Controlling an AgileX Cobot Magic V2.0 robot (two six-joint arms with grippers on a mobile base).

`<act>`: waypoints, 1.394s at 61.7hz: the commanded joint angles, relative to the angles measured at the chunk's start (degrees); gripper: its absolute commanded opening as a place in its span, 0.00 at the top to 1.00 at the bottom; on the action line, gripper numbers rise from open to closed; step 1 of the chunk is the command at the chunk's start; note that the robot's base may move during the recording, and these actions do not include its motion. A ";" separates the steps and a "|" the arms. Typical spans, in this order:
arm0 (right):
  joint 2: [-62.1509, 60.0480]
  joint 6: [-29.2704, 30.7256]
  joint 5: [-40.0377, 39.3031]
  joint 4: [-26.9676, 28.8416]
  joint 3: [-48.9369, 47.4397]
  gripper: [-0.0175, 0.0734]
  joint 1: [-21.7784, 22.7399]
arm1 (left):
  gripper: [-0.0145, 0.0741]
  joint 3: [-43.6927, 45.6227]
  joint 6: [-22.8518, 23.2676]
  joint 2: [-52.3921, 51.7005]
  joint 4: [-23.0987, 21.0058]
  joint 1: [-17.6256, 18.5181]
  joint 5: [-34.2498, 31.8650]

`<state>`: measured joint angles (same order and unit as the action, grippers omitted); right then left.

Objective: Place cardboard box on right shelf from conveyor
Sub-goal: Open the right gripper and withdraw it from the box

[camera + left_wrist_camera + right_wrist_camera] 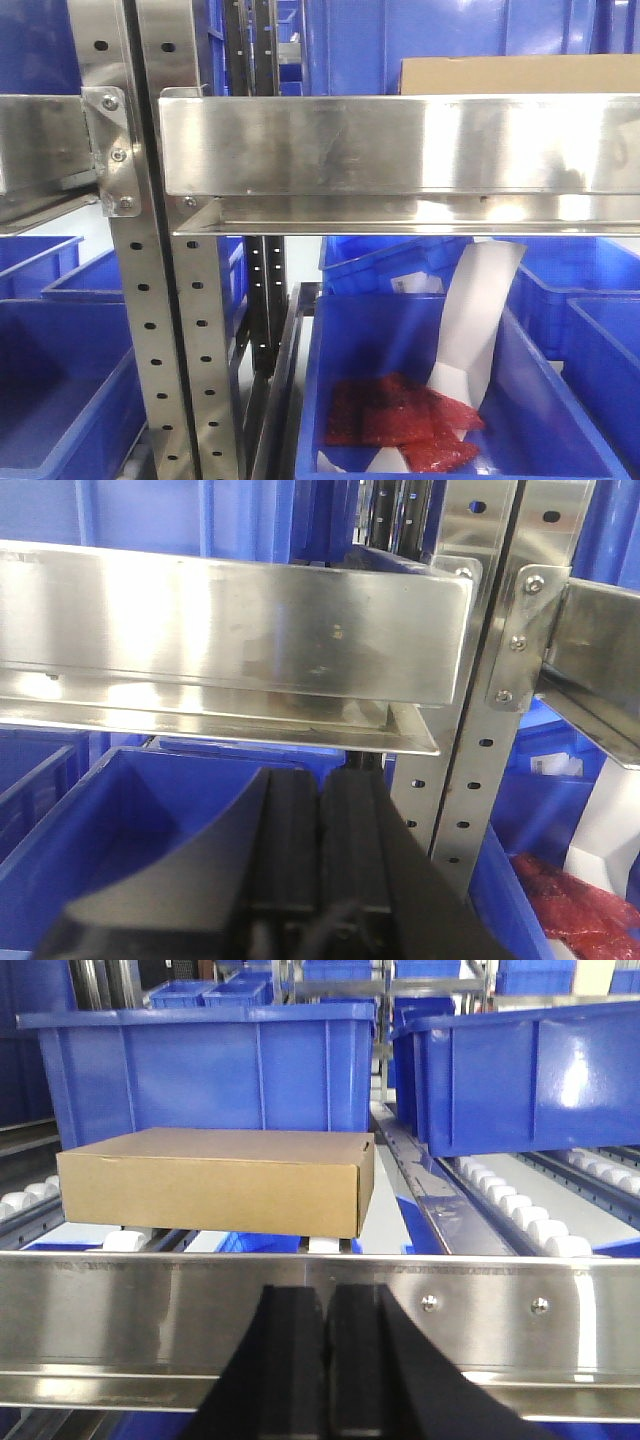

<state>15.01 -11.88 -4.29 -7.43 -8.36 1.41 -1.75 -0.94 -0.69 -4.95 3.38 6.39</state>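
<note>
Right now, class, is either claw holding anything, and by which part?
Nothing is held. Both claws, left and right, are shut and empty; the cardboard box rests free on the right shelf.

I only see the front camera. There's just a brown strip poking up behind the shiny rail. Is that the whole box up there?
Observer: Yes. The right wrist view shows the whole cardboard box lying flat on white rollers, behind the front rail of the right shelf.
Operator: Is a claw holding it?
Observer: No. The right gripper is shut and empty. It is in front of that rail, apart from the box.
Operator: And the other claw?
Observer: The left gripper is shut and empty too. It is lower than the left shelf rail, by a blue bin.
</note>
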 commanded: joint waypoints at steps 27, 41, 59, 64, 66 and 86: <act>-0.05 0.09 -5.13 0.30 -0.48 0.77 0.39 | 0.97 0.16 0.06 -0.38 -0.15 0.19 -4.48; -2.56 9.44 -7.14 8.09 2.33 0.77 0.10 | 0.97 0.16 0.06 -0.38 -0.15 0.19 -4.48; -15.72 8.38 -4.43 8.03 9.74 0.77 0.10 | 0.97 0.16 0.06 -0.48 -0.15 0.19 -4.48; -16.26 8.38 -4.21 8.03 9.74 0.77 0.10 | 0.97 0.16 0.06 -0.48 -0.15 0.19 -4.59; -16.41 8.38 -4.30 8.03 9.74 0.77 0.10 | 0.97 0.16 0.06 -0.48 -0.15 0.19 -4.59; -16.41 8.38 -4.22 8.03 9.74 0.77 0.05 | 0.97 0.16 0.06 -0.48 -0.15 0.19 -4.59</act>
<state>-0.61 -3.66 -4.13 0.39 1.62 1.41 -1.75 -0.94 -0.69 -4.95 3.38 6.39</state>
